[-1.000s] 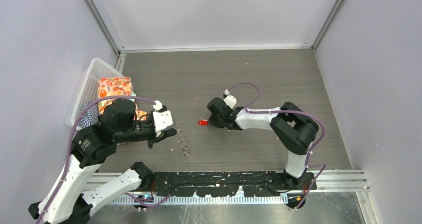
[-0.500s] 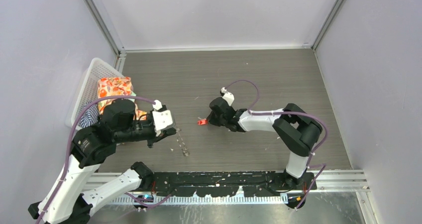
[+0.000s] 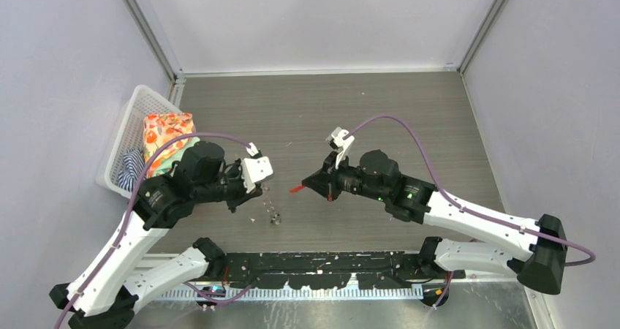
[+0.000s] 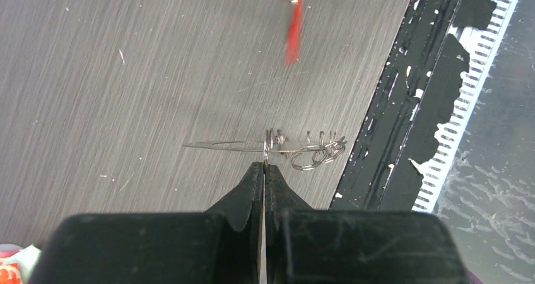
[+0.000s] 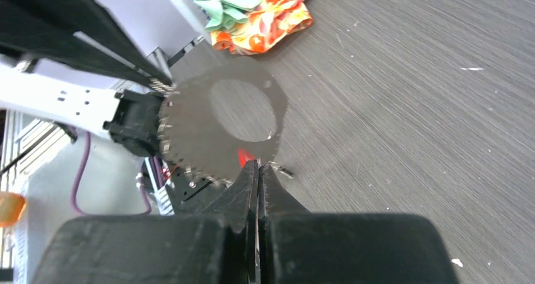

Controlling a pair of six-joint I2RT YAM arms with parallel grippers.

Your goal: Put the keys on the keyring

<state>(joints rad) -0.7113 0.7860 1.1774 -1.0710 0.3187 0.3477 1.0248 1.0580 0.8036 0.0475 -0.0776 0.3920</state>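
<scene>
Two grippers, left gripper (image 4: 264, 166) pinching one keyring (image 4: 278, 146), right gripper (image 5: 258, 166) seemingly pinching one red key (image 4: 293, 35)

No text, label, brand, number or sign is legible in any view. The cloth (image 3: 167, 129) in the basket (image 3: 123, 135) at far left shows only a printed pattern.

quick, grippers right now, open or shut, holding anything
left gripper: shut on the keyring
right gripper: shut on the red key
</scene>
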